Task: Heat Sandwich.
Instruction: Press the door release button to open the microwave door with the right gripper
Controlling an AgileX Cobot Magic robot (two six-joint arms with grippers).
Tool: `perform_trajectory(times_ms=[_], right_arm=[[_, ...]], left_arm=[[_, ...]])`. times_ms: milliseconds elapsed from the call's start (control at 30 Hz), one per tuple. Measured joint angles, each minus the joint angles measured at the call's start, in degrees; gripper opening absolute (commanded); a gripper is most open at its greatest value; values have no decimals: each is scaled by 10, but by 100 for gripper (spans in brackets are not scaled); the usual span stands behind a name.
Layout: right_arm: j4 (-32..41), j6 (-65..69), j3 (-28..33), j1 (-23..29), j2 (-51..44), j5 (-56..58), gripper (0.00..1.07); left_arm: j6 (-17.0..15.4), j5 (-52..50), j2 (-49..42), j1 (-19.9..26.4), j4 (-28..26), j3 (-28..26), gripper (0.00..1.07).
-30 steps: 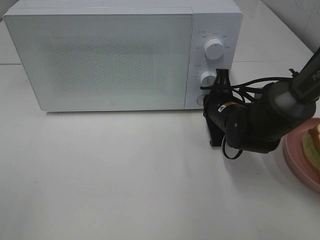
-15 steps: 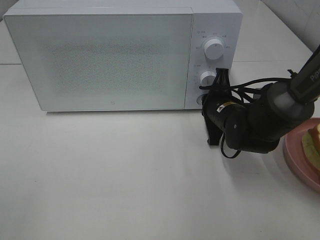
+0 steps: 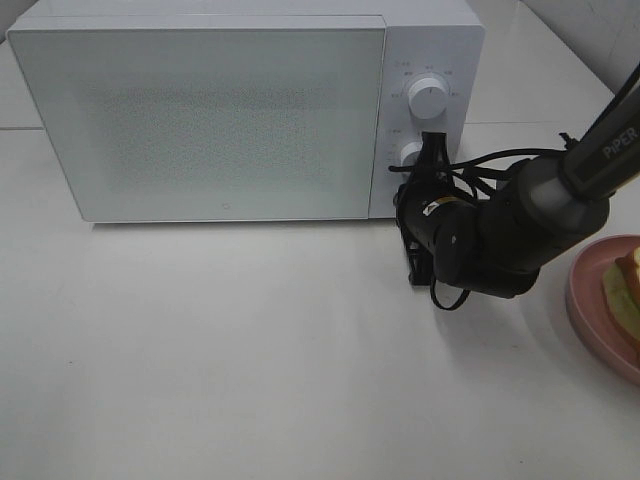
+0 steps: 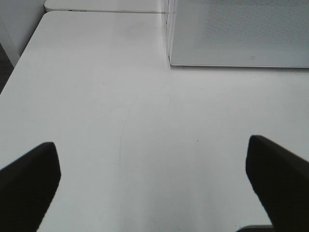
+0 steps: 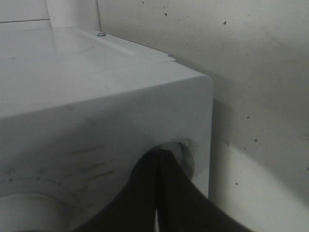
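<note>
The right gripper (image 3: 403, 197), pinched shut and empty, is touching the microwave's (image 3: 220, 110) lowest round button (image 5: 186, 153). The sandwich (image 3: 626, 288) is sitting on the pink plate (image 3: 590, 300) off to this arm's right, well away from the wide-open, empty left gripper (image 4: 152, 159).

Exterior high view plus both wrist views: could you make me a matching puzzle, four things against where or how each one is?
Things:
1. microwave door
2. sandwich
3. left end effector
4. right end effector

States:
A. shut, tips low on the control panel
B. closed, speckled front
C. open, over the white table
D. on the pink plate

Pairs: 1-B, 2-D, 3-C, 4-A
</note>
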Motion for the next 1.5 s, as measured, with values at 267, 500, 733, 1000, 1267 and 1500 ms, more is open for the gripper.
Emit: perform_trajectory(times_ms=[267, 500, 733, 1000, 1267, 1500], right_arm=[[46, -26, -26, 11, 25, -8, 0], [53, -38, -28, 13, 25, -7, 0], [57, -48, -29, 13, 25, -5, 0], [57, -48, -29, 13, 25, -3, 0], [58, -48, -31, 13, 25, 2, 0], [61, -48, -31, 10, 13, 28, 0]], left_arm=[[0, 0, 0, 0, 0, 0, 100], [0, 0, 0, 0, 0, 0, 100], [0, 0, 0, 0, 0, 0, 100], [0, 0, 0, 0, 0, 0, 100], [0, 0, 0, 0, 0, 0, 100], [0, 0, 0, 0, 0, 0, 100]])
